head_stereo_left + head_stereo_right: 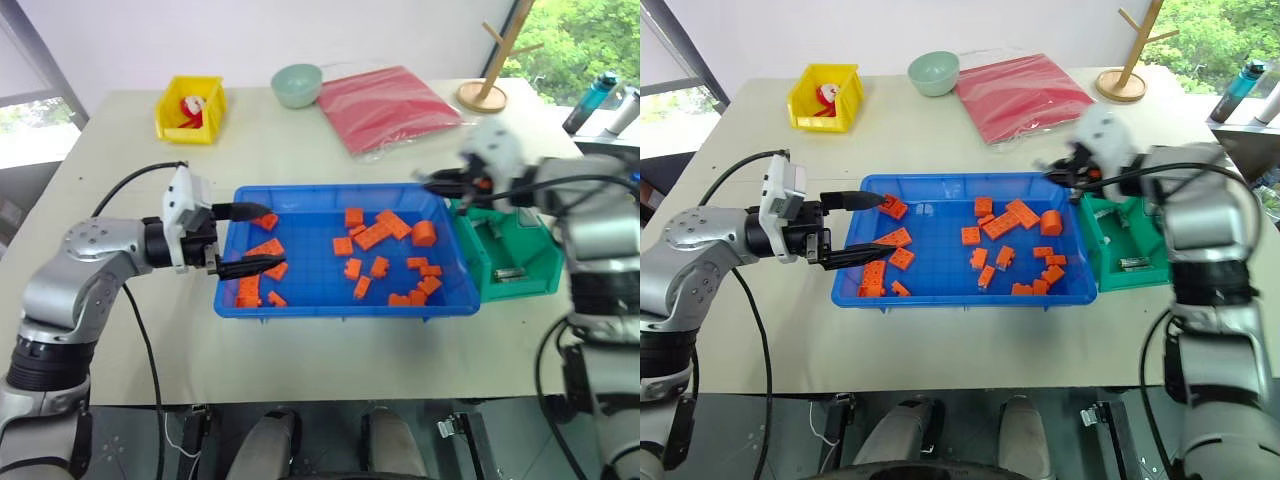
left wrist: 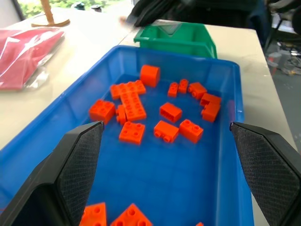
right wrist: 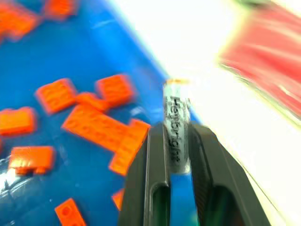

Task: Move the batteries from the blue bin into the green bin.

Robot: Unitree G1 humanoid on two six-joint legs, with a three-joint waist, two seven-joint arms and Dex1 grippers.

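Observation:
The blue bin (image 1: 340, 308) lies mid-table, strewn with orange bricks (image 1: 372, 235). Against its right end stands the green bin (image 1: 532, 262), with a grey battery (image 1: 505, 271) lying on its floor. My right gripper (image 1: 430, 182) hovers over the blue bin's far right corner, beside the green bin. It is shut on a silver battery (image 3: 176, 127) that stands up between the fingers (image 3: 153, 155). Over the blue bin's left end my left gripper (image 1: 248, 238) stands open with nothing between its fingers (image 2: 70, 174). I see no loose battery among the bricks.
At the table's back stand a yellow bin (image 1: 190, 108), a pale green bowl (image 1: 297, 85), a red bag (image 1: 385, 105) and a wooden stand (image 1: 490, 80). Bottles (image 1: 597, 100) stand past the far right corner. Bare tabletop lies in front of the blue bin.

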